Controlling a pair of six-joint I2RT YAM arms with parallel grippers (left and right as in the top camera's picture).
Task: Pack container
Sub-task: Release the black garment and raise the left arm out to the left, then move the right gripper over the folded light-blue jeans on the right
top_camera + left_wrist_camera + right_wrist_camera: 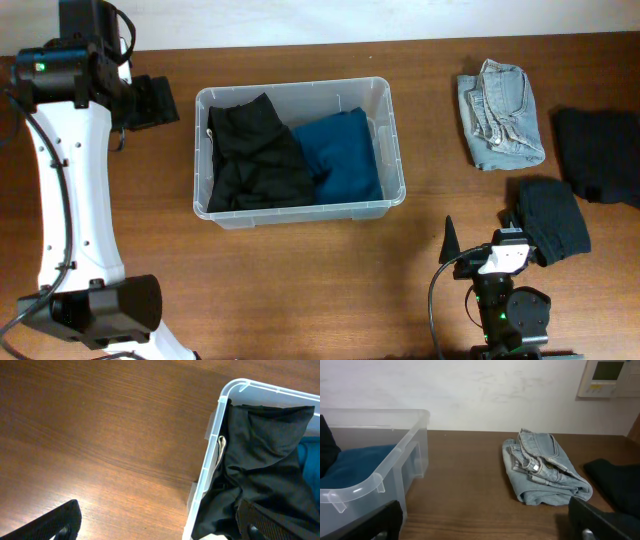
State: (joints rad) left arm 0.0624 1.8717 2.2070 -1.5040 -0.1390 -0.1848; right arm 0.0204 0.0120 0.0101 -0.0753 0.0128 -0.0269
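The container [300, 93] is a clear plastic bin in the middle of the table. It holds a black garment [255, 155] on its left side and a blue garment [345, 155] on its right side. My left gripper [155, 100] is open and empty, just outside the bin's far left corner. In the left wrist view [157, 522] the bin's rim [210, 460] and the black garment [265, 460] lie between its fingers. My right gripper [480, 242] is open and empty at the front right. In the right wrist view [485, 525] it is low over bare table, with the bin [395, 455] to its left.
Folded light-blue jeans [500, 115] lie right of the bin and also show in the right wrist view [545, 467]. A folded black garment [553, 218] lies next to my right gripper. Another black garment [600, 155] lies at the far right edge.
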